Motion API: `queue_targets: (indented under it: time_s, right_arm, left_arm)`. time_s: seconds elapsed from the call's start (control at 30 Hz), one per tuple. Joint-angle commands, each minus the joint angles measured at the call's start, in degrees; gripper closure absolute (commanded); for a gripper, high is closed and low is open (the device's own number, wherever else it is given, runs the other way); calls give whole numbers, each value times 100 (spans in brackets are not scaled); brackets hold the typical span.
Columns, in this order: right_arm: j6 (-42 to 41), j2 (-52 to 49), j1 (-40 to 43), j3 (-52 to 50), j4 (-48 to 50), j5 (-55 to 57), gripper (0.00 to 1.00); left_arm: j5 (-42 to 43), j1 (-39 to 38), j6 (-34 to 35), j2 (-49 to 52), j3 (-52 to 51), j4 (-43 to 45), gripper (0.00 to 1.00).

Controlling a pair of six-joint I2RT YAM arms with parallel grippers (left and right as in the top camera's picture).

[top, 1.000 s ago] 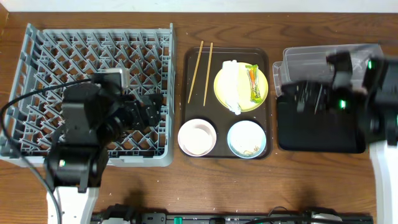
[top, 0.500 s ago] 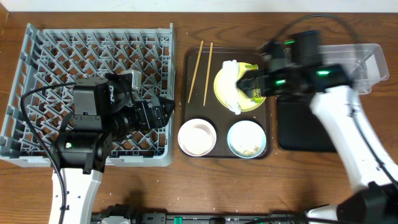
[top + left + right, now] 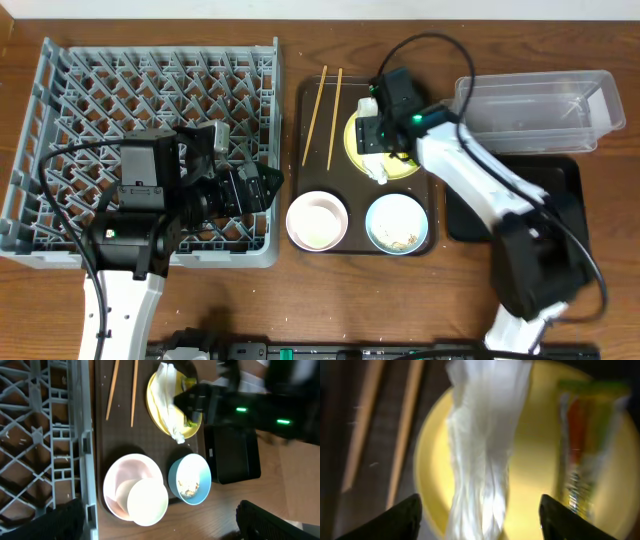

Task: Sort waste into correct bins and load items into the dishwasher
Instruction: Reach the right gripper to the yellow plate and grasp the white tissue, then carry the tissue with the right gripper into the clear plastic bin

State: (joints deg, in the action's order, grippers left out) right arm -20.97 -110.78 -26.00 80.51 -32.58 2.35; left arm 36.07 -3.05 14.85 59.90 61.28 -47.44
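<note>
The pale-yellow plate (image 3: 410, 166) lies on the brown tray and holds the white napkin (image 3: 376, 166) and the green-and-orange wrapper (image 3: 580, 445). My right gripper (image 3: 378, 134) hovers over the plate, open, its fingers either side of the napkin (image 3: 480, 460) and apart from it. Two chopsticks (image 3: 322, 115) lie left of the plate. The white bowl (image 3: 317, 221) holds the small white cup (image 3: 147, 502). The light-blue bowl (image 3: 397, 222) holds crumbs (image 3: 189, 487). My left gripper (image 3: 262, 188) is open and empty over the right edge of the grey dish rack (image 3: 60, 100).
The brown serving tray (image 3: 300, 130) sits between the rack and the bins. The clear tub (image 3: 540, 100) stands at the back right, with the black tray (image 3: 560, 180) in front of it, partly under my right arm. Cables trail over the rack's left side.
My right arm has swung left from over the bins to over the yellow plate. My left gripper has shifted a little right toward the rack's edge.
</note>
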Motion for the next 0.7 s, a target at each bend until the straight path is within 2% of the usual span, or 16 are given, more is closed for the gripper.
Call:
queue_targets:
  time_s: [0.0, 0.03, 0.07, 0.13, 0.2, 0.43, 0.67]
  right_arm:
    - [-282, -505, -26, 42, 144, 101, 33]
    - [-286, -616, -24, 42, 160, 103, 37]
    - [-282, -691, -22, 42, 179, 144, 45]
    - [-280, -763, 15, 44, 197, 212, 77]
    - [-278, -708, 46, 66, 192, 87, 99]
    - [-658, 254, 310, 146, 116, -507, 99]
    - [-2118, 1497, 1425, 146, -417, -240, 99]
  left_arm:
    - [101, 20, 28, -2, 120, -11, 2]
    - [101, 20, 28, -2, 120, -9, 2]
    - [101, 20, 28, -2, 120, -11, 2]
    - [101, 20, 28, -2, 120, -11, 2]
    - [101, 20, 28, -2, 120, -11, 2]
    - [101, 20, 28, -2, 120, -11, 2]
    - [101, 20, 28, -2, 120, -31, 2]
